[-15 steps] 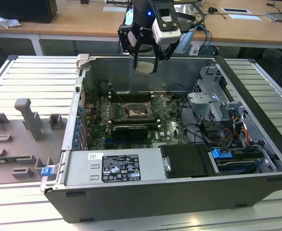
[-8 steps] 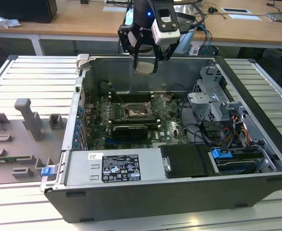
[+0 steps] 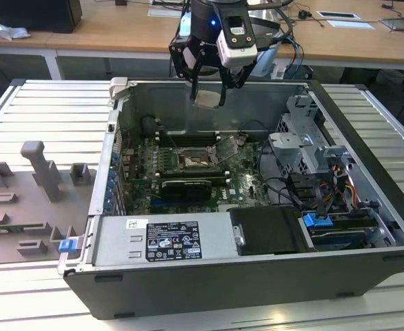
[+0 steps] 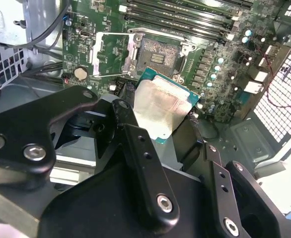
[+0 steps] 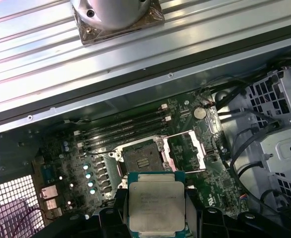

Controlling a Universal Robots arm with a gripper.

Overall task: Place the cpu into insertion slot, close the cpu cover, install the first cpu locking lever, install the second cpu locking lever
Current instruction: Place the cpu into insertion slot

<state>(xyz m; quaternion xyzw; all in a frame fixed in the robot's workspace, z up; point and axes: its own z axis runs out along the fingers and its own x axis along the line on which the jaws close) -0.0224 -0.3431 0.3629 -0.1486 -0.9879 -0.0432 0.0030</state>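
black fingers pinch the small silver-topped square cpu in mid-air inside the open grey computer case, above the empty dark square insertion slot. the thin silver cpu cover stands open, levers undone.

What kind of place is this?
Probably a robotics lab or workshop: an open computer case sits on a slatted metal table, wooden desks stand behind, and the gripper holds the cpu.
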